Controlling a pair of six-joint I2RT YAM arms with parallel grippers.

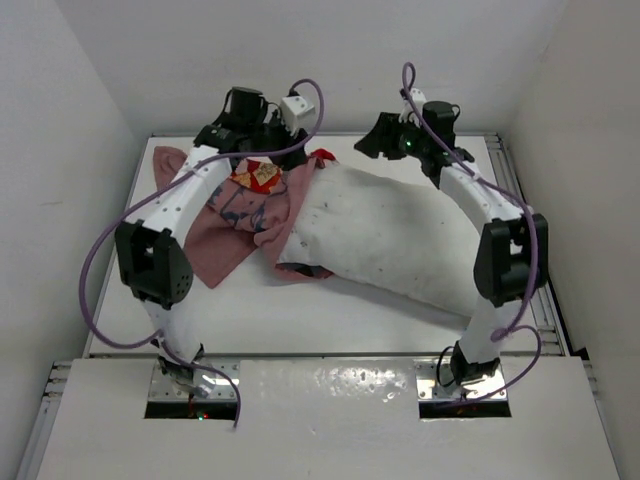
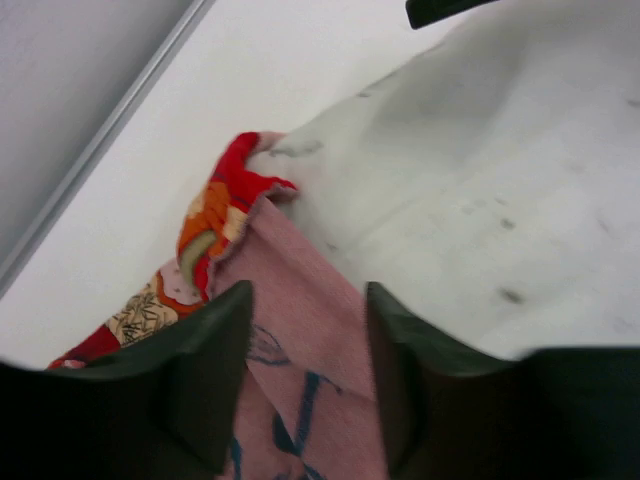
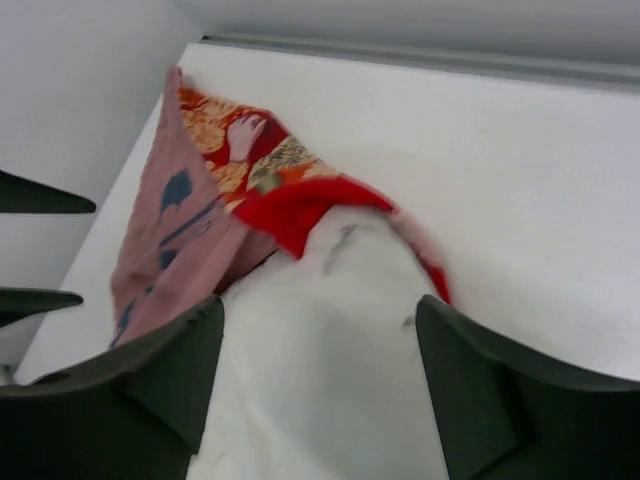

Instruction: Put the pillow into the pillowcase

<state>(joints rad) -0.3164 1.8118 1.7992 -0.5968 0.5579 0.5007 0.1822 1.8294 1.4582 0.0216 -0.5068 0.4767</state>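
Note:
The white pillow [image 1: 400, 235] lies across the middle and right of the table. The pillowcase [image 1: 235, 215] is crumpled at its left end, pink reverse up with red print showing, and its red edge wraps the pillow's far corner [image 3: 340, 230]. My left gripper [image 1: 262, 148] hovers over the pink fabric [image 2: 290, 260], jaws apart with fabric showing between them [image 2: 308, 330], beside the pillow [image 2: 480, 180]. My right gripper [image 1: 368, 145] is open over the pillow's far end [image 3: 320, 380], jaws wide and empty [image 3: 320, 330]. The pillowcase [image 3: 180, 240] lies ahead to its left.
The white side walls stand close on both sides and the back wall [image 1: 330, 60] is just behind the grippers. A metal rail [image 1: 545, 300] runs along the table's right edge. The left gripper's fingers [image 3: 40, 195] show at the left edge of the right wrist view.

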